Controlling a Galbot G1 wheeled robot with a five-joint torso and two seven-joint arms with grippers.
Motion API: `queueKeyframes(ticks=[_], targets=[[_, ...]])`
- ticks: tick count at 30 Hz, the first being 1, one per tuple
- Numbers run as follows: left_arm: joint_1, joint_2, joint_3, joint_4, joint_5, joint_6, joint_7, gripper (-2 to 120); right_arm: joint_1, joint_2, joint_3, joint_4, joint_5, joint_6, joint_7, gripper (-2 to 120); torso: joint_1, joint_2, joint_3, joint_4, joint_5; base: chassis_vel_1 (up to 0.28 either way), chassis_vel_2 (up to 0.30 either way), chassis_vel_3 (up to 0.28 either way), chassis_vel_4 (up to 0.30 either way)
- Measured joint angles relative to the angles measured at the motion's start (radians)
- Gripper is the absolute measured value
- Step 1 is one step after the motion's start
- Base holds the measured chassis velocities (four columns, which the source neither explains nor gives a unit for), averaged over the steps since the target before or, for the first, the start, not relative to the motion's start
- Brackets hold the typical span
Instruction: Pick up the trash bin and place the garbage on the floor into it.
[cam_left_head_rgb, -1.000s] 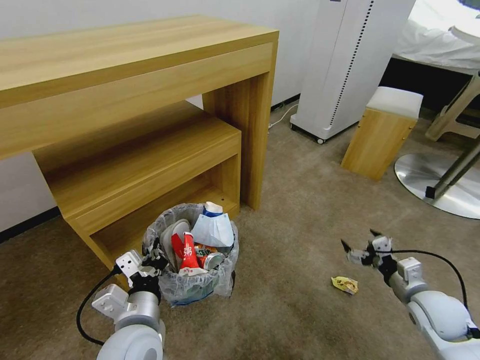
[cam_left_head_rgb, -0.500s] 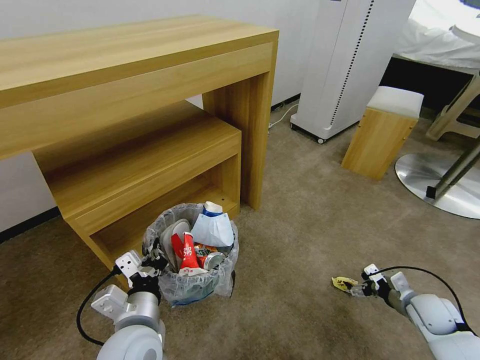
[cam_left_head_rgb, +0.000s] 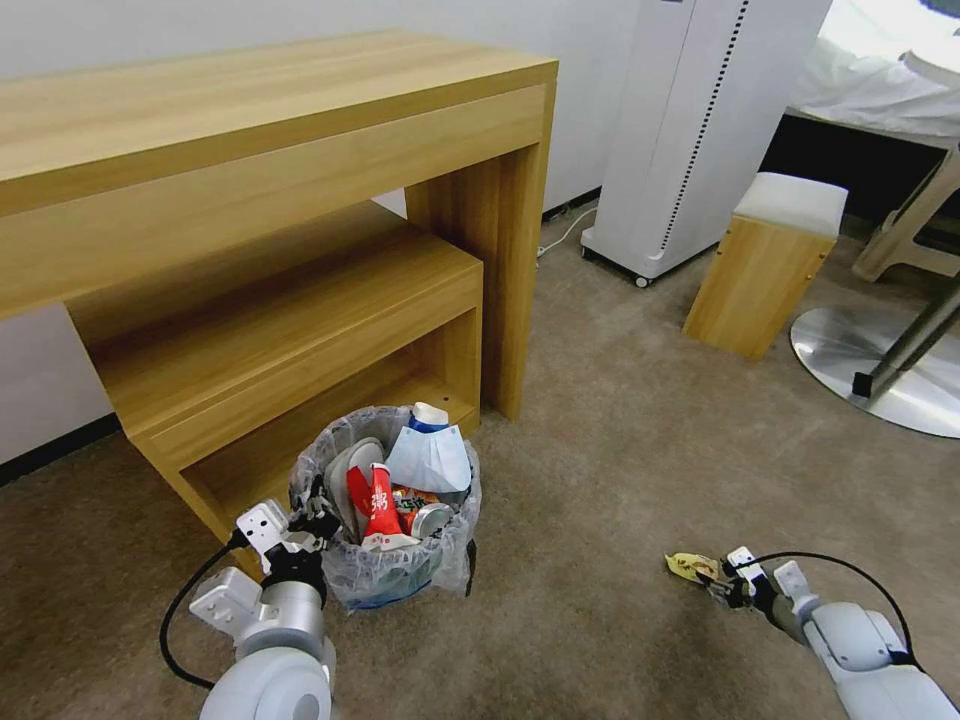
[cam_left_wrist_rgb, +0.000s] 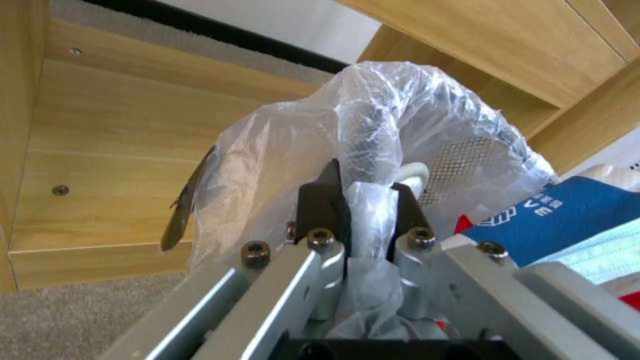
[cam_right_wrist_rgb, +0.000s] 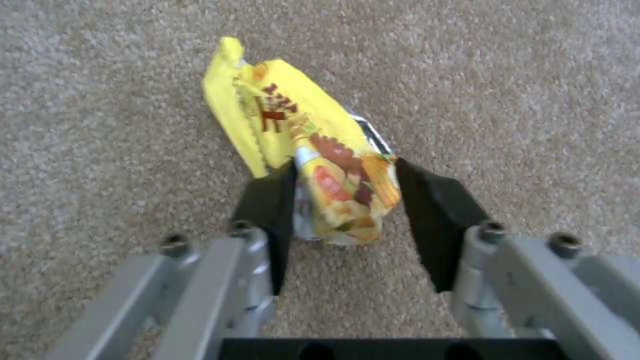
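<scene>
Head view: right gripper (cam_left_head_rgb: 722, 582) down on the floor (cam_left_head_rgb: 600, 440) at the wrapper (cam_left_head_rgb: 692, 566), lowered from mid-air a second ago; bin (cam_left_head_rgb: 385, 520) (already heaped) shifted slightly, left gripper (cam_left_head_rgb: 312, 518) still at its rim beside the wooden shelf (cam_left_head_rgb: 300, 300).

Left wrist view: jaws pinched shut on bag-covered rim (cam_left_wrist_rgb: 373, 150).

Right wrist view: jaws narrowed around the wrapper (cam_right_wrist_rgb: 313, 165), one touching, not yet clamped; likely the last piece.

right gripper (cam_left_head_rgb: 722, 581): dropped to floor (cam_left_head_rgb: 600, 480) | jaws now straddle yellow wrapper (cam_right_wrist_rgb: 313, 160)
</scene>
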Motion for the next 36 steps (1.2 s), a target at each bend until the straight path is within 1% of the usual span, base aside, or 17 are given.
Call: queueKeyframes(ticks=[1,4,5,8,11,13,14,16,17,19,20,21,23,24,27,32,36], targets=[[0.0,0.0,0.0,0.0,0.0,0.0,0.0,3,0.0,0.0,0.0,0.0,0.0,0.0,0.0,37,0.0,0.0,0.0,0.0,0.0,0.0,0.0,0.0,0.0],[-0.001,0.001,-0.001,0.002,0.0,0.0,0.0,3,0.006,0.0,-0.001,-0.007,-0.001,0.007,0.0,22,0.0,0.0,0.0,0.0,0.0,0.0,0.0,0.0,0.0],[-0.001,0.001,-0.001,0.002,0.0,0.0,0.0,3,0.006,0.0,-0.001,-0.007,-0.001,0.007,0.0,22,0.0,0.0,0.0,0.0,0.0,0.0,0.0,0.0,0.0],[-0.004,0.001,-0.001,0.006,0.0,0.001,-0.001,3,0.005,-0.002,-0.006,-0.007,-0.001,0.04,0.022,7,0.0,0.0,0.0,0.0,0.0,0.0,0.0,0.0,0.0],[-0.007,0.002,0.002,0.008,0.0,0.002,-0.001,3,-0.004,-0.008,-0.009,0.011,0.007,0.083,0.044,0,0.0,0.0,0.0,0.0,0.0,0.0,0.0,0.0,0.0],[-0.007,0.002,0.004,0.01,0.0,0.003,-0.002,3,-0.015,-0.012,-0.01,0.038,0.034,0.121,0.049,0,0.0,0.0,0.0,-0.0002,0.0001,0.0,0.0,0.0,0.0],[-0.008,0.002,0.006,0.013,0.002,0.003,-0.002,3,-0.027,-0.016,-0.012,0.076,0.088,0.177,0.044,0,0.0,0.0,0.0,-0.0003,0.0,0.0,0.0,0.0,0.0],[-0.008,0.003,0.012,0.022,0.006,0.003,-0.002,3,-0.04,-0.024,-0.02,0.157,0.235,0.322,-0.04,0,0.0,0.0,0.0,-0.0001,0.0,0.0,0.0,0.0,0.0],[-0.008,0.003,0.012,0.022,0.006,0.003,-0.002,3,-0.04,-0.024,-0.02,0.157,0.235,0.322,-0.04,0,0.0,0.0,0.0,-0.0001,0.0,0.0,0.0,0.0,0.0],[-0.006,0.001,0.025,0.033,0.017,0.003,-0.002,3,-0.042,-0.032,-0.029,0.261,0.469,0.444,-0.223,0,0.0,0.0,0.0,0.0003,-0.0001,0.0,0.0,0.0,0.0],[-0.005,0.001,0.033,0.038,0.024,0.002,-0.002,3,-0.044,-0.037,-0.036,0.313,0.554,0.461,-0.287,0,0.0,0.0,0.0,0.0003,-0.0004,0.0,0.0,0.0,0.0],[-0.005,0.001,0.033,0.038,0.024,0.002,-0.002,3,-0.044,-0.037,-0.036,0.313,0.554,0.461,-0.287,0,0.0,0.0,0.0,0.0003,-0.0004,0.0,0.0,0.0,0.0],[0.001,0.0,0.056,0.05,0.042,-0.005,0.0,3,-0.048,-0.046,-0.069,0.446,0.727,0.443,-0.365,0,0.0,0.0,0.0,0.0001,-0.0001,0.0,0.0,0.0,0.0],[0.001,0.0,0.056,0.05,0.042,-0.005,0.0,3,-0.048,-0.046,-0.069,0.446,0.727,0.443,-0.365,0,0.0,0.0,0.0,0.0001,-0.0001,0.0,0.0,0.0,0.0],[0.005,0.0,0.08,0.065,0.059,-0.014,0.006,3,-0.03,-0.047,-0.115,0.535,0.868,0.416,-0.413,0,0.0,0.0,0.0,0.0,-0.0004,0.0,0.0,0.0,0.0],[0.008,0.0,0.092,0.07,0.065,-0.021,0.009,3,-0.004,-0.04,-0.156,0.585,0.936,0.398,-0.453,0,0.0,0.0,0.0,0.0,-0.0001,0.0,0.0,0.0,0.0],[0.02,-0.001,0.133,0.071,0.056,-0.028,0.01,3,0.062,-0.017,-0.265,0.621,0.959,0.379,-0.457,0,0.0,0.0,0.0,0.0001,0.0002,0.0,0.0,0.0,0.0]])
